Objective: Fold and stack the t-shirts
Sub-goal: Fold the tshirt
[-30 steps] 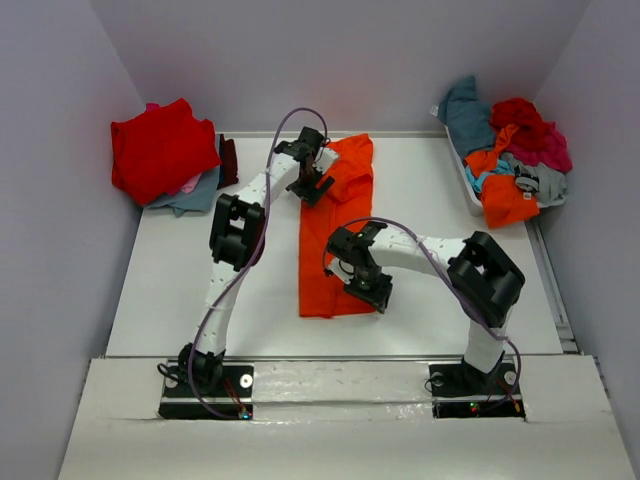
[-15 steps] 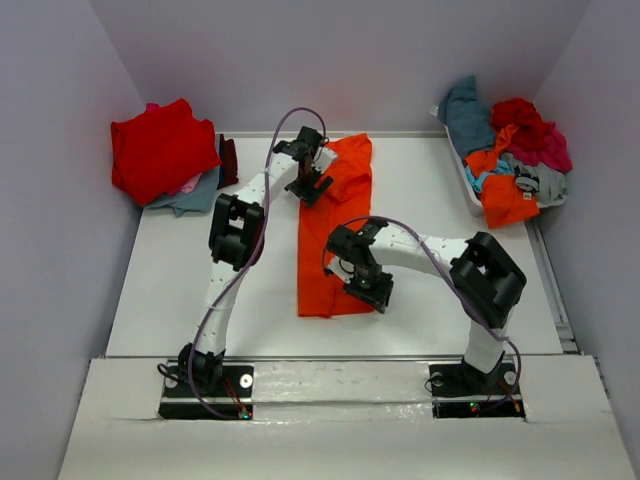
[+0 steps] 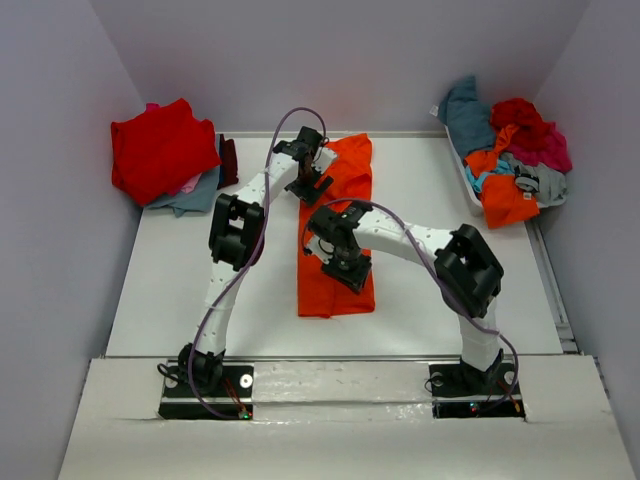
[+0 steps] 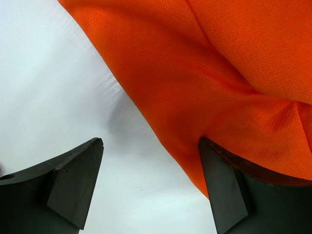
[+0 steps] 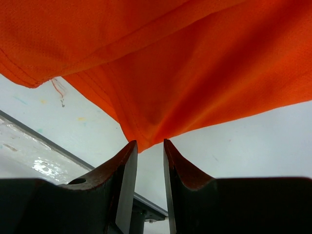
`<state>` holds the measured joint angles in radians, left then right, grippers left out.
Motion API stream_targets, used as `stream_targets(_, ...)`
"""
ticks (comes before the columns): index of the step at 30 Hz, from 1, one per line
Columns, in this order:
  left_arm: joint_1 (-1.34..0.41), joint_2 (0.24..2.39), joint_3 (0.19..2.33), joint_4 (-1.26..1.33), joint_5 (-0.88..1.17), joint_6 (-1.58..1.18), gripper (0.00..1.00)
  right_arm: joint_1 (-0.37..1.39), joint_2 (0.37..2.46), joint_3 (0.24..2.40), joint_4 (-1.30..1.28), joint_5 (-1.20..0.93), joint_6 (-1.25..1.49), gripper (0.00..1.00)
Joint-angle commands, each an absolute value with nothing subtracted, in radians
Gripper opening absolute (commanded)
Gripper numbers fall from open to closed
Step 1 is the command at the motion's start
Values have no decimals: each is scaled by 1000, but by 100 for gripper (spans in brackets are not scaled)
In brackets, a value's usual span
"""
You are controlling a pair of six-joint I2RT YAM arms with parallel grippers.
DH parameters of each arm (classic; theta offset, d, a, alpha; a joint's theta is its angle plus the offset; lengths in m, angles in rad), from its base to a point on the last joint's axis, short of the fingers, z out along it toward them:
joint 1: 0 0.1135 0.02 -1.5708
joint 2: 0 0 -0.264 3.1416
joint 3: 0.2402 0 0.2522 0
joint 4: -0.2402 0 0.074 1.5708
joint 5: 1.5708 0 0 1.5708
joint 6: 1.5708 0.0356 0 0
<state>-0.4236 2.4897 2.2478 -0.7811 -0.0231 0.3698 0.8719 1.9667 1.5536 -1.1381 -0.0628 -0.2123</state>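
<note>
Orange t-shirt (image 3: pixel 340 205): laid lengthwise down the middle of the desk (image 3: pixel 180 290).
Left end effector (image 4: pixel 151 146): spread wide, nothing gripped, at the shirt's far end.
Right end effector (image 5: pixel 150 144): nearly closed, a shirt corner pinched.
Bin (image 3: pixel 463 185): far-right corner, heaped with crumpled t-shirts (image 3: pixel 515 130).
Red t-shirt (image 3: pixel 160 150): far-left corner.

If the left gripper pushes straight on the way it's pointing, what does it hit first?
Probably the orange t-shirt: its edge crosses ahead of the open left gripper, bare table beside it; depth unclear.
</note>
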Motion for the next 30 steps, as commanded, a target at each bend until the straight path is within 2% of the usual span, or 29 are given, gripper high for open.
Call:
stream_targets(1,-405,2523,2212,-882,-69,402,92,884,2003,1600,-1141,-98,-207,34)
stream_targets(12,-405,2542,2233,-894,-71,403,92,933,2059,1667,-1146,-118,-209,38)
stream_targets(30,-405,2540,2230,-894,-72,406,92,989,2109,1692,-1138,-146,-204,38)
